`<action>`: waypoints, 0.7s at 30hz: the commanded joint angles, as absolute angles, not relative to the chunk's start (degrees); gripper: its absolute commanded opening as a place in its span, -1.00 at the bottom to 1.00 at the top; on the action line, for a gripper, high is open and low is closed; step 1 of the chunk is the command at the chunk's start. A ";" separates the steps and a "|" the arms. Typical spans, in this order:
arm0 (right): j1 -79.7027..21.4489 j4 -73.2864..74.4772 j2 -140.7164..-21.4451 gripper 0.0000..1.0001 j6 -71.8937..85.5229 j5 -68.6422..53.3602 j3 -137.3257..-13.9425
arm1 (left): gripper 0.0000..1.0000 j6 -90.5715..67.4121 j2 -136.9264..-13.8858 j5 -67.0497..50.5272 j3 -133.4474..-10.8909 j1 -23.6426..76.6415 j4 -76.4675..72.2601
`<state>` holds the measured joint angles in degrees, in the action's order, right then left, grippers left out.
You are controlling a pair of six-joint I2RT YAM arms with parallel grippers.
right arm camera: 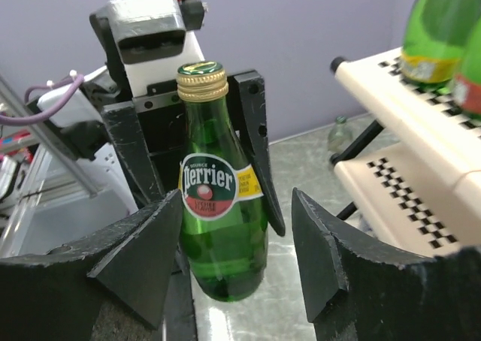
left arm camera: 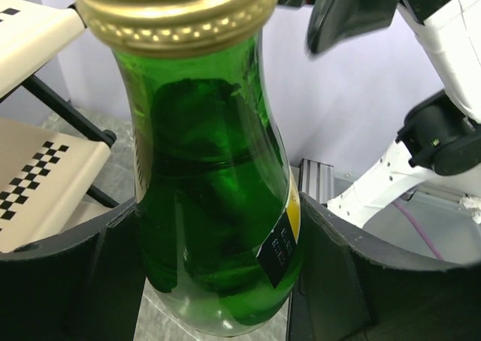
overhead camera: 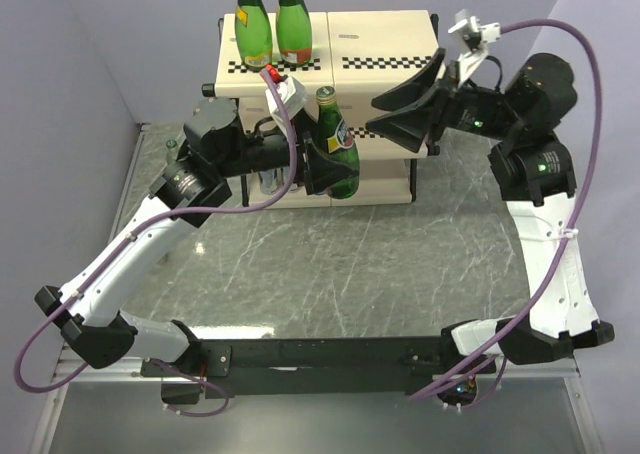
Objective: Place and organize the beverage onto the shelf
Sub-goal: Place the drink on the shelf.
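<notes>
I see the left fingers (right arm camera: 254, 153) clamped on the Perrier bottle (right arm camera: 222, 213), one on each side of its body. The bottle is upright, just in front of the shelf (overhead camera: 380, 34), base well clear of the tabletop (overhead camera: 350, 264). The right fingers (right arm camera: 143, 243) are spread wide and empty, short of the bottle without touching. Two green bottles (overhead camera: 253, 29) stand on the top tier.

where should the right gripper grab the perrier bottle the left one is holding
Grip the Perrier bottle on its bare upper part, above the label, from the side opposite the left gripper. It stands upright, and the left fingers flank its lower body.
</notes>
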<state>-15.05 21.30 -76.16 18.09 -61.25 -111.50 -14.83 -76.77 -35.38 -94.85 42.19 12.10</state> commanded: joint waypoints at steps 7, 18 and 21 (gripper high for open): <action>-20.92 24.87 -76.28 0.36 14.42 -57.04 -114.43 | -0.99 -10.11 -78.13 -36.13 -99.84 44.56 8.52; -24.87 30.85 -77.96 0.36 8.62 -51.16 -114.96 | -0.99 -6.86 -81.04 -33.49 -103.97 47.20 12.30; -24.96 32.60 -77.87 0.35 6.60 -47.22 -115.57 | -0.99 -6.42 -80.95 -33.05 -104.24 47.37 12.83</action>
<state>-24.56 30.72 -77.97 9.72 -52.16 -112.95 -7.92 -83.33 -33.21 -98.76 46.92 20.99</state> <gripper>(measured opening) 0.675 0.732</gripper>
